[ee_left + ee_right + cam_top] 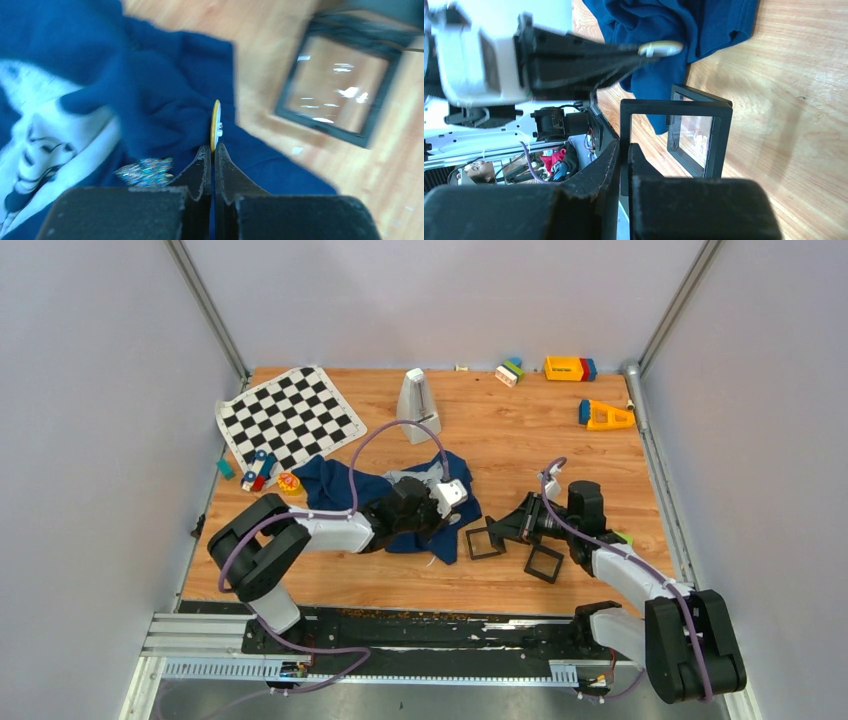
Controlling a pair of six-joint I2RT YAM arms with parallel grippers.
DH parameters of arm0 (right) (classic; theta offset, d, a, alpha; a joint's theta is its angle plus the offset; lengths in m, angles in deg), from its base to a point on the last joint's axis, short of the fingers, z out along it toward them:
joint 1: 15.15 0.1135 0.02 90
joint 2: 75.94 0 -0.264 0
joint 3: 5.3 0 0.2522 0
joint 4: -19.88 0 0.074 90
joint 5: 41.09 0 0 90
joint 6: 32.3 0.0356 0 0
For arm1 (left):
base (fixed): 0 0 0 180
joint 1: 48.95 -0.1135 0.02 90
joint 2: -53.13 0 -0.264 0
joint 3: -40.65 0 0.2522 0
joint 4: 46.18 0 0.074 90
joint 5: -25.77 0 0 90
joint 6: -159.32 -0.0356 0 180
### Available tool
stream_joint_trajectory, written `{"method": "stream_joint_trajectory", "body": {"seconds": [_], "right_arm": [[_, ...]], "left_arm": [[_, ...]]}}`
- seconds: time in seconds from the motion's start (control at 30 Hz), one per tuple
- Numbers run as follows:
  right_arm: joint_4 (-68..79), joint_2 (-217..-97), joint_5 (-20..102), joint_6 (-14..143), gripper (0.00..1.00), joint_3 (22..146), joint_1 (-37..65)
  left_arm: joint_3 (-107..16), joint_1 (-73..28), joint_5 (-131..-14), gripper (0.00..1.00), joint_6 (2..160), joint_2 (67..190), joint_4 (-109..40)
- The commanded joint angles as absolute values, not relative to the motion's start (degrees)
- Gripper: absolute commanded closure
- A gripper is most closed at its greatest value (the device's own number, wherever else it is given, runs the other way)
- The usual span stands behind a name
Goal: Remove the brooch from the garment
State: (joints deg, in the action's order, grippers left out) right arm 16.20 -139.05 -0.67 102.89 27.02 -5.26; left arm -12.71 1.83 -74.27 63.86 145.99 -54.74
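L tool (210, 152) is closed, its tips pinching the tiny round gold-yellow brooch (215, 125) by the lower edge. In the left wrist view the brooch stands upright and edge-on, w/ a small white bit on its right face. It is held in the air, clear of the navy blue soft-cloth T-shirt (165, 85). The shirt's grey-white printed patch (30, 130) lies left of the tool. A small glittery silver-blue piece (145, 171) rests on the cloth just beside the tool's left finger (197, 170).

In the right wrist view the brooch shows as a pale gold oval at the end of the L tool's black fingers, over the shirt's crumpled edge.

R tool (624, 148) is also closed, clamped on one side bar of a black square frame (674, 106) held approx upright above the wooden worktop (784, 125). A black-rimmed panel w/ shiny film (691, 135) lies flat by that frame; can't tell if the two are joined.

From the top view, the shirt lies mid-worktop w/ the L arm stretched over it. Another black square frame (535, 554) lies flat just beside the R arm's wrist. A black-and-white chequered cloth (290, 418) is spread at the far left, its near corner close to the shirt.
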Motion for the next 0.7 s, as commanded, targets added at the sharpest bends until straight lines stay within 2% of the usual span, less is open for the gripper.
{"method": "stream_joint_trajectory", "body": {"seconds": [0.0,0.2,0.33,0.47,0.67], "right_arm": [[18.1,-138.4,-0.5,103.0,1.00,26.9,-5.7],[19.8,-138.8,-1.2,103.6,1.00,26.3,-5.7],[21.8,-139.2,-3.2,104.7,1.00,25.5,-5.7],[23.0,-139.6,-3.8,105.1,1.00,24.5,-5.7],[25.4,-140.8,-4.5,105.5,1.00,23.7,-5.7]], "left_arm": [[-18.6,-4.5,-71.9,1.00,67.8,150.2,-48.2],[-17.0,-6.8,-60.6,1.00,68.6,147.2,-47.6],[-11.5,-5.2,-67.3,1.00,66.4,141.5,-55.6],[-7.3,1.3,-66.7,1.00,59.2,137.7,-63.2],[-4.6,3.4,-71.4,1.00,56.1,136.6,-68.9]]}}
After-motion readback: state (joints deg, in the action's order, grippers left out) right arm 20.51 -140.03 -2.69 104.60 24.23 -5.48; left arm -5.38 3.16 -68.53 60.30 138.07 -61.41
